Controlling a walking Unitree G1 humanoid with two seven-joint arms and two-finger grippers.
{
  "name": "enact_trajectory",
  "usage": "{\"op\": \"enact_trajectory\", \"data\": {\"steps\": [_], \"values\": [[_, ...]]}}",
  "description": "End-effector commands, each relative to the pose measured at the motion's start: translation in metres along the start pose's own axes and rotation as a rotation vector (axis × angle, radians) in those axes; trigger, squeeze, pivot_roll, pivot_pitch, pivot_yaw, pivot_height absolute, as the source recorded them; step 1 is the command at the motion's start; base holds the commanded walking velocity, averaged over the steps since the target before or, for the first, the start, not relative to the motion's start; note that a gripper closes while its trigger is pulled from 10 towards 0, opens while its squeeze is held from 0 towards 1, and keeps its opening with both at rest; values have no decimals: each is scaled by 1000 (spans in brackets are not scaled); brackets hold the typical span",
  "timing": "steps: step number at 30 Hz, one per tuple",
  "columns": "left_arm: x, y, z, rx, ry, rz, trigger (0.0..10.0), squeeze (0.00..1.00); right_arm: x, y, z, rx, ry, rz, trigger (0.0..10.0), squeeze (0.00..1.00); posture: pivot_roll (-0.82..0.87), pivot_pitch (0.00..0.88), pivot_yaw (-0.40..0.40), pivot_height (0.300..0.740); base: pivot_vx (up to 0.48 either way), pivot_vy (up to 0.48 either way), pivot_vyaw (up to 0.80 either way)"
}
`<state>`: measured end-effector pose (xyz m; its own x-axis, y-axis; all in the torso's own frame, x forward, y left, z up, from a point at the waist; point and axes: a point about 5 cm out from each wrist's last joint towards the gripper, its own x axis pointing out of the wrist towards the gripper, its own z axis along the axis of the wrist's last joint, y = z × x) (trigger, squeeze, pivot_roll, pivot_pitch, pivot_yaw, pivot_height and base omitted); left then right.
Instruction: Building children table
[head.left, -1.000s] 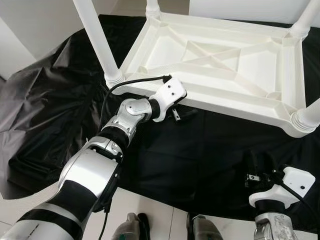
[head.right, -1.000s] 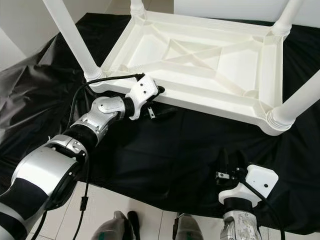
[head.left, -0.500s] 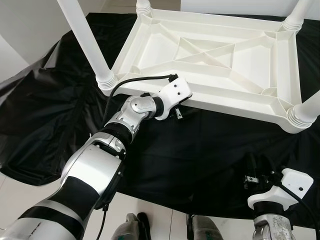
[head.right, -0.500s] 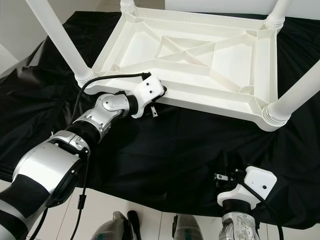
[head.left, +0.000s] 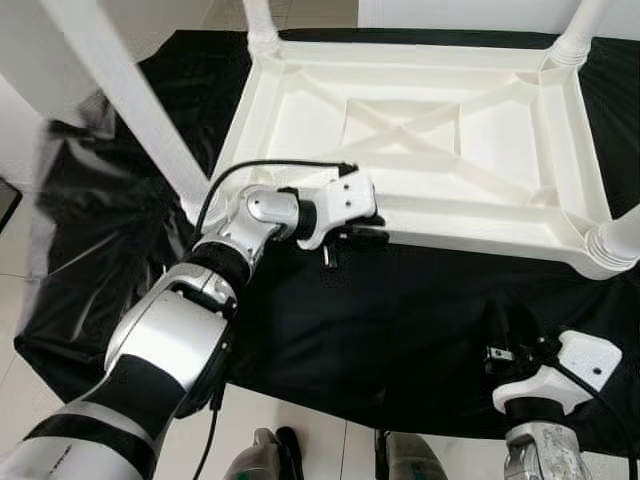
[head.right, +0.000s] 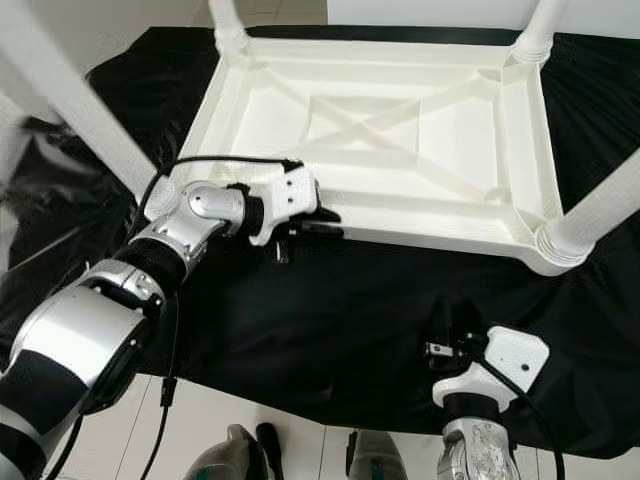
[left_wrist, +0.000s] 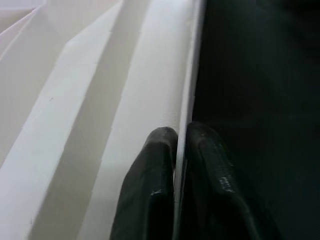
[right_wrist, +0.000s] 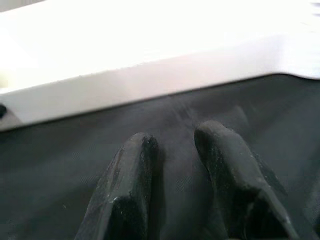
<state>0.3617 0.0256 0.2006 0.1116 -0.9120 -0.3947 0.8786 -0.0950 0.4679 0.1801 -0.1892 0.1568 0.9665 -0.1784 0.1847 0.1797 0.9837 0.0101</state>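
While table (head.left: 455, 120) lies upside down, legs up, left tool (head.left: 352, 236) pinches near rim for steadying; right tool (head.left: 510, 345) idle, fingers apart over black sheet (head.left: 400, 300).

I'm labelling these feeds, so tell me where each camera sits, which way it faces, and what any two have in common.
Left eye view: head, looking down at the upturned white table; both arms.
Right eye view: same scene, shifted sideways.
Left wrist view: along the left gripper, pinching the table's edge.
Right wrist view: along the right gripper, open over the black sheet.
Shared: both wrist views show table and sheet.
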Motion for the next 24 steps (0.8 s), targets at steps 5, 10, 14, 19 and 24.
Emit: {"op": "enact_trajectory", "data": {"steps": [5, 10, 14, 19, 24], "values": [[5, -46, -38, -142, 23, -212, 0, 0, 6, 2, -8, 4, 28, 37, 10000, 0, -63, 247, 141, 740, 0, 0, 0], [7, -51, -37, -144, -17, -230, 0, 0, 12, 2, -8, -1, 17, 51, 10000, 0, -52, 239, 135, 740, 0, 0, 0], [14, -50, -27, -144, -91, -183, 0, 0, 26, 1, -6, -8, -12, 62, 10000, 0, -33, 229, 125, 740, 0, 0, 0], [35, -32, 0, -171, -188, -37, 0, 0, 39, 5, 0, -3, -48, 81, 10000, 0, -38, 224, 109, 740, 0, 0, 0], [41, -21, 16, -183, -239, 23, 10000, 0, 40, 7, 2, -6, -59, 94, 10000, 0, -51, 226, 108, 740, 0, 0, 0]]}}
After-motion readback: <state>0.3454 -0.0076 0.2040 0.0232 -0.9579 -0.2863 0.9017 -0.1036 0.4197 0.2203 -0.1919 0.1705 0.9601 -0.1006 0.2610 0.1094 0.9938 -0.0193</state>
